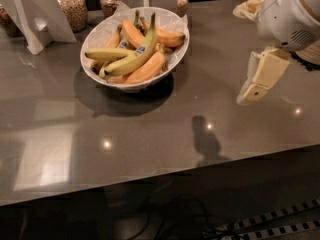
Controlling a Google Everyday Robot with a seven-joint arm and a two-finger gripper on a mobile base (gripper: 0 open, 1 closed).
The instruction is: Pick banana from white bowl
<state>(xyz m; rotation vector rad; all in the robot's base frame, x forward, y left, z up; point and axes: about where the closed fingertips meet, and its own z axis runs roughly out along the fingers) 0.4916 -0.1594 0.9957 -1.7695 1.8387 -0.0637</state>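
Hanging above the bench (pixel 150 134) near its right edge, the gripper (pixel 250 94) tilts down-left; it is parted. One white bowl (pixel 100 31) near the far edge holds the banana (pixel 135 56), lying diagonally atop about five others. Four jars (pixel 72 6) stand behind.

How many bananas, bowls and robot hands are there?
Bananas: 6 showing, longest banana included
White bowl: 1
Robot hand: 1, hovering over the table, right of the bowl
Total: 8
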